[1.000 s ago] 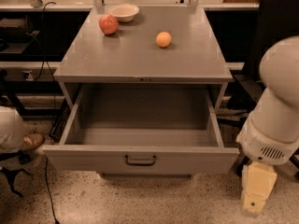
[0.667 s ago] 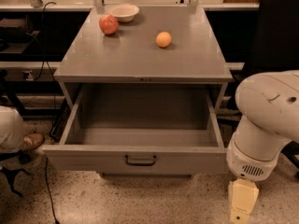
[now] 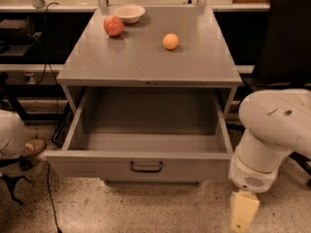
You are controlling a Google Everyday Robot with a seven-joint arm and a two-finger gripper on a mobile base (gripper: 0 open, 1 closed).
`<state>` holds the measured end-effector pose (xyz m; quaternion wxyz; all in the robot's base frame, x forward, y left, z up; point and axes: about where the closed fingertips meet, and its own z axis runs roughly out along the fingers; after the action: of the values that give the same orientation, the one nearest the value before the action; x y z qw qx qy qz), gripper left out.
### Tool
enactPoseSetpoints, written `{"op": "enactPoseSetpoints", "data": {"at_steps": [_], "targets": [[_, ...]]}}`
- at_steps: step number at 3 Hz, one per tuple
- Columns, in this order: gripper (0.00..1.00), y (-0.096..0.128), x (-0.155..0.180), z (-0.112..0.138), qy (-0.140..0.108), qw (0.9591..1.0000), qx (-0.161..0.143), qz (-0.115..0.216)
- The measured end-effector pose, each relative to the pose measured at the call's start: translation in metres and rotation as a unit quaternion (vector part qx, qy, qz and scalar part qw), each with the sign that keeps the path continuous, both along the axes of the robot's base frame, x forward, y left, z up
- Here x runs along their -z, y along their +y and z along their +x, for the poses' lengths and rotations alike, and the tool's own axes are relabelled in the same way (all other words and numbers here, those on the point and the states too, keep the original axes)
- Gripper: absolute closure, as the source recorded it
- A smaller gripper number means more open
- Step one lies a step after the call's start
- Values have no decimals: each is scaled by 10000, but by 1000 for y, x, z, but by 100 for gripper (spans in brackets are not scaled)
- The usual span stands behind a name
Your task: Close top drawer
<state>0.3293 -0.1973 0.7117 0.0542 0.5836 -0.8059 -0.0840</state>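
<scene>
Standing pulled out to what looks like its full reach, the top drawer (image 3: 146,142) juts from the cabinet (image 3: 146,62) toward the camera. Its inside is bare and its front panel hangs over the speckled floor. The dark handle (image 3: 146,167) sits at the middle of that front, which is probably the best face to push on, since a push there should run the drawer straight back on its slides.

The gripper (image 3: 241,216) hangs low, just past the right end of the drawer's front and a little nearer the camera than it. It touches nothing and points down at the floor. Whether it is spread or closed cannot be told. The arm's white bulk (image 3: 277,130) stands close beside the drawer's right wall. My guess is that the gripper is kept low and off to the side so it can swing in front of the panel without striking the corner.

Behind the drawer, on the cabinet top, an apple (image 3: 113,25), a bowl (image 3: 129,12) and an orange (image 3: 170,41) rest well away from the push, though a hard shove could set the round fruit rolling.
</scene>
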Motion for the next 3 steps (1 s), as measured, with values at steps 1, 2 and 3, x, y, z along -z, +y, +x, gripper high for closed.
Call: {"op": "enactPoseSetpoints", "data": {"at_steps": [1, 2, 3], "targets": [[39, 12, 39, 15, 109, 9997, -69, 203], [62, 26, 59, 37, -219, 9985, 23, 505], [92, 48, 74, 77, -970, 9892, 296, 1060]]}}
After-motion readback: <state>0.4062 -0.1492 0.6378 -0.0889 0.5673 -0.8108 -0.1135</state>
